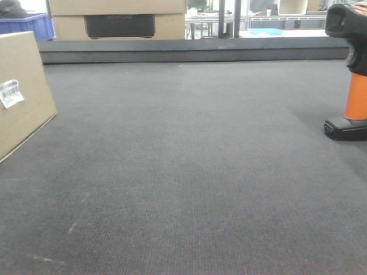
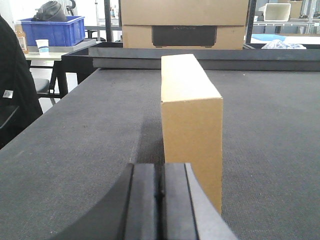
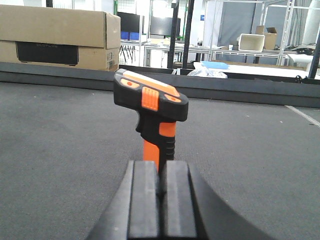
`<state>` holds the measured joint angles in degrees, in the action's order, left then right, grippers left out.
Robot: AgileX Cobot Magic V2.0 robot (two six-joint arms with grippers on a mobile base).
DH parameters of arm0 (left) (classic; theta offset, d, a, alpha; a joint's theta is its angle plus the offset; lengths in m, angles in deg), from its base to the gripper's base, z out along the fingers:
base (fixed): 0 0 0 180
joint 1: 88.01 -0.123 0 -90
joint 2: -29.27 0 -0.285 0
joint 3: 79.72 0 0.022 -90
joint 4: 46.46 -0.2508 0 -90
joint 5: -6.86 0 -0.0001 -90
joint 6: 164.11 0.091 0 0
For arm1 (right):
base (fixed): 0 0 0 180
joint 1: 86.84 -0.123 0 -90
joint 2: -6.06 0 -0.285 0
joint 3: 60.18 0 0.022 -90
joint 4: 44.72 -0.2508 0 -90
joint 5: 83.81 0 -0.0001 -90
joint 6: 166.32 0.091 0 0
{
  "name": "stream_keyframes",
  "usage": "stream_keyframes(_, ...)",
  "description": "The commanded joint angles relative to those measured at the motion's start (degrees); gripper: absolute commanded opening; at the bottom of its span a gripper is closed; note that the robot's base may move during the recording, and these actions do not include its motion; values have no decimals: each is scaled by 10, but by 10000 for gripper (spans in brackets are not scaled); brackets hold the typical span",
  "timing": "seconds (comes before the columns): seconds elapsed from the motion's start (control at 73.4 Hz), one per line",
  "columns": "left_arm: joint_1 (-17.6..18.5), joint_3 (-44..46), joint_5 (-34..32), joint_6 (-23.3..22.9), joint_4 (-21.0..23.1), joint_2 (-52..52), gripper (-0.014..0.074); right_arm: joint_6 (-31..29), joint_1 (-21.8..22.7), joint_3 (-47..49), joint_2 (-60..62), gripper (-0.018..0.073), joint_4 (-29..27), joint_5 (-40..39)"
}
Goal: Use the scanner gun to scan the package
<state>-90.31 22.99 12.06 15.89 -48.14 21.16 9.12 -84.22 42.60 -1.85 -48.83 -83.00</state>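
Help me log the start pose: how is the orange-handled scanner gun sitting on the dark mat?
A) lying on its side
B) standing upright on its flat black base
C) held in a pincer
B: the orange-handled scanner gun stands upright on its base, untouched, ahead of the shut right pincer.

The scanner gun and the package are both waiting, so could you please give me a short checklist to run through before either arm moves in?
1. Scanner gun upright on its base: ok.
2. Package standing on edge, barcode label visible on its broad face: ok.
3. Left tool lined up with the package's narrow end: ok, but shut, so not ok for grasping.
4. Right tool centred behind the scanner handle: ok, but shut, not ok.
5. Scanner head facing the label: cannot tell.
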Motion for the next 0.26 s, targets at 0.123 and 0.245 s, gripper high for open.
stream_keyframes(0.123,-1,1,-5,0,0,3,-101,1,3,0,1,-167,4,-13)
stream_keyframes(0.245,-1,1,-5,0,0,3,-101,1,3,0,1,-167,4,-13)
